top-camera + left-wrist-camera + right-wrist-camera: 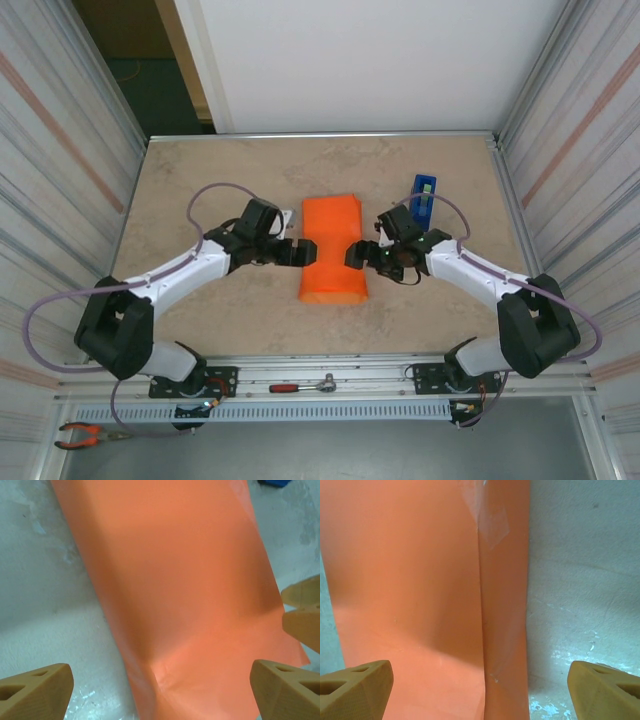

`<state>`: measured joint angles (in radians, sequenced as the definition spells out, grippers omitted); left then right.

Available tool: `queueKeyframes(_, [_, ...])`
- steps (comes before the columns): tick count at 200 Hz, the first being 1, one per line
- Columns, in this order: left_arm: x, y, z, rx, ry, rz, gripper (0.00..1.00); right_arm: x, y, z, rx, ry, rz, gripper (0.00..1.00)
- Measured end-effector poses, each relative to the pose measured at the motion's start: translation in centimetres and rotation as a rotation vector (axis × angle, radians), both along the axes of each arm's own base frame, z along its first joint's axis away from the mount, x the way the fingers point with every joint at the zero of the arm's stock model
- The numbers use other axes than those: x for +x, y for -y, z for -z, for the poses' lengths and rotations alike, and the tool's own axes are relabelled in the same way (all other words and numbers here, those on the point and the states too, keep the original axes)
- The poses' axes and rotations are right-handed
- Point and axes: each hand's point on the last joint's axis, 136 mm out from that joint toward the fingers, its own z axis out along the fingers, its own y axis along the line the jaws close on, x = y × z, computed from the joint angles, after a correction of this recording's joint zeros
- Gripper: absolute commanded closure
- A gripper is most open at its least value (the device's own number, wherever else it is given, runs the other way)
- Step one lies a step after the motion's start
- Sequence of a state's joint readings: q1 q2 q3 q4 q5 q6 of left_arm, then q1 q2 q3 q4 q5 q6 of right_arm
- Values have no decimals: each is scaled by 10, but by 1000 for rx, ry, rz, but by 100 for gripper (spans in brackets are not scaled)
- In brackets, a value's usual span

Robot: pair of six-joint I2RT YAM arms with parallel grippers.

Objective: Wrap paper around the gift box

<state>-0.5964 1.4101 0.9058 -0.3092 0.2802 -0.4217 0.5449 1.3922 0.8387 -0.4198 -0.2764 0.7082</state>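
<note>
**Left gripper (160, 695) and right gripper (480, 692) spread wide beside the wrapped box**

Nearest my wrist lenses, each gripper's two tan fingers stand far apart at the bottom corners, with nothing pinched between them. Both jaws are open and empty. From above, the left gripper (305, 252) sits at 9 o'clock of the gift box (331, 255) and the right gripper (355, 255) at 3 o'clock. Both are over the side edges at its middle, and I cannot tell whether either one touches it.

The gift box lies at the middle of the table (200, 180), skinned all round in the orange paper (175, 580). No bare pink side is showing. A blue tape dispenser (423, 198) stands at about 2 o'clock of it, a little apart.

The risks, as I judge them:
- The seam (480, 605) shows one clear piece of tape (492, 527), so a sideways shove could peel it and let the wrap spring open.
- Closing on the middle could crush the paper where nothing solid backs it.
- A push from one side alone would spin the parcel.
- The two ends look unfolded, so a lift could let the box slide out.

The long axis runs 12 to 6 o'clock across the table. The far end points at 12, and the seam follows the same line.
</note>
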Motion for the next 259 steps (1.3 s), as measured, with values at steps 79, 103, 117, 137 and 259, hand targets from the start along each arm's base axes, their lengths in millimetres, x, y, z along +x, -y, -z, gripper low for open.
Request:
queueKeyframes(79, [-16, 7, 20, 82, 56, 34, 8, -10, -11, 1, -16, 9, -47, 12])
queueKeyframes(103, [-18, 5, 36, 116, 53, 33, 8, -13, -14, 7, -16, 9, -56, 13])
queueKeyframes(117, [-21, 6, 45, 132, 53, 42, 8, -17, -12, 18, -25, -10, -50, 13])
queueKeyframes(137, [-23, 4, 55, 159, 55, 44, 8, -23, -6, 35, -56, -44, -40, 14])
queueKeyframes(259, [-14, 11, 54, 220, 182, 14, 8, -18, -5, 35, -55, -5, -5, 15])
